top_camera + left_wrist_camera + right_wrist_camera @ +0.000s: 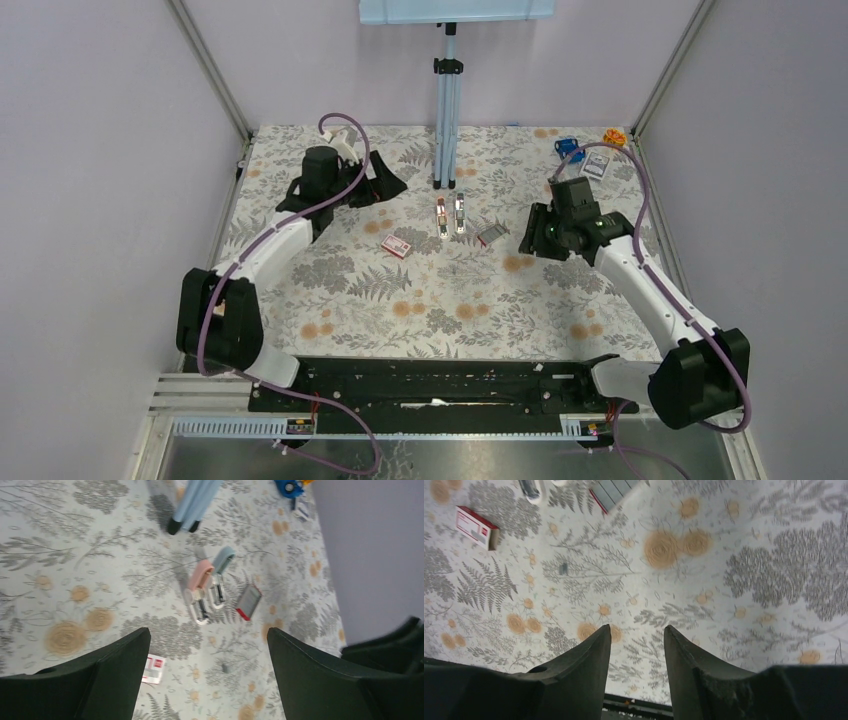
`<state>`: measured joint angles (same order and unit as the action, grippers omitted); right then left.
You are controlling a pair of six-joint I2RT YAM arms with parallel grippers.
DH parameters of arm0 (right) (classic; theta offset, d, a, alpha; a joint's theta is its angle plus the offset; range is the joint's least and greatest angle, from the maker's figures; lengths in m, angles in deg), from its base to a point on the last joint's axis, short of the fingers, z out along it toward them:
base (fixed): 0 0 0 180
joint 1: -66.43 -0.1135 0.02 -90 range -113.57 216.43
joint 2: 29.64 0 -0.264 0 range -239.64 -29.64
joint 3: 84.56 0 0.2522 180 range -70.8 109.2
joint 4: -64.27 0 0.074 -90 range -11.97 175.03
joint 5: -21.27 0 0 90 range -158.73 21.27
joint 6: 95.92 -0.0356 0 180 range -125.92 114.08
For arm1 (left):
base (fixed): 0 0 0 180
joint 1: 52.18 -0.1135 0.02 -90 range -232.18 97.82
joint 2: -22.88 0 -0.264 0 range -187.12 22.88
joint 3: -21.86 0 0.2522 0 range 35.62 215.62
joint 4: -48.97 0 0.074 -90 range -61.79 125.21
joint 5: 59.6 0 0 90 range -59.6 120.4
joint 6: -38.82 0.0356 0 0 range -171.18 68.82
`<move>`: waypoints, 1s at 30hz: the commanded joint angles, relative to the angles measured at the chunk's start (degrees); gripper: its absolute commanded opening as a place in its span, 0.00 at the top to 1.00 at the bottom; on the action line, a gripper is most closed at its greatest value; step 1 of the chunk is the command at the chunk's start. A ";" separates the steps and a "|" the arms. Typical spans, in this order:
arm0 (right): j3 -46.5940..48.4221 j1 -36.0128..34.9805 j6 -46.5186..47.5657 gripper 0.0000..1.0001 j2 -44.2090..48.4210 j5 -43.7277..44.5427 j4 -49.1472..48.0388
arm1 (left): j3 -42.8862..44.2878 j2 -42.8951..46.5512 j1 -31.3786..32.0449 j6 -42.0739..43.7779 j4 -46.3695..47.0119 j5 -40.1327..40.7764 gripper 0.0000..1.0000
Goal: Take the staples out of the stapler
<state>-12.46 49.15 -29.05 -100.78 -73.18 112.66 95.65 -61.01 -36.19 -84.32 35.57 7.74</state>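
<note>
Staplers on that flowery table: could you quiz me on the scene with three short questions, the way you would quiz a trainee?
1. True or false: the left gripper is holding a stapler.
2. Where does the pink stapler lie?
A) stacked on a box
B) right beside the blue stapler
C) between a gripper's fingers
3. Fill in: the right gripper has its fingers parted and holds ____.

Key: 1 false; 2 B; 3 nothing.
</note>
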 commanded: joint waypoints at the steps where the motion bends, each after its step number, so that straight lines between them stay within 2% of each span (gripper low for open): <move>1: -1.94 -2.06 -6.49 0.50 4.41 4.06 8.69 | 5.93 -3.22 -2.25 5.79 -3.38 2.64 0.09; 7: -10.63 -10.41 -16.90 0.50 12.21 10.44 15.28 | 8.88 -8.38 -3.58 8.36 -6.65 3.02 0.09; 13: -19.19 -15.80 -25.16 0.50 18.22 8.99 18.41 | 9.71 -13.52 -4.21 6.09 -4.73 -1.14 0.09; 17: -23.88 -22.38 -31.32 0.51 20.46 9.52 17.72 | 9.77 -14.54 -4.21 5.79 -4.06 -2.09 0.10; 25: -31.57 -35.65 -43.33 0.51 21.55 13.82 15.28 | 8.48 -12.78 -4.21 6.21 -3.57 -1.78 0.10; 30: -31.40 -39.62 -47.51 0.53 18.37 16.72 15.18 | 7.21 -11.50 -4.21 5.75 -2.12 -2.44 0.11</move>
<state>-44.54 12.02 -69.82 -80.01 -61.40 128.36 102.78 -76.07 -40.12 -78.25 29.45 7.02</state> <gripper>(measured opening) 0.469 0.898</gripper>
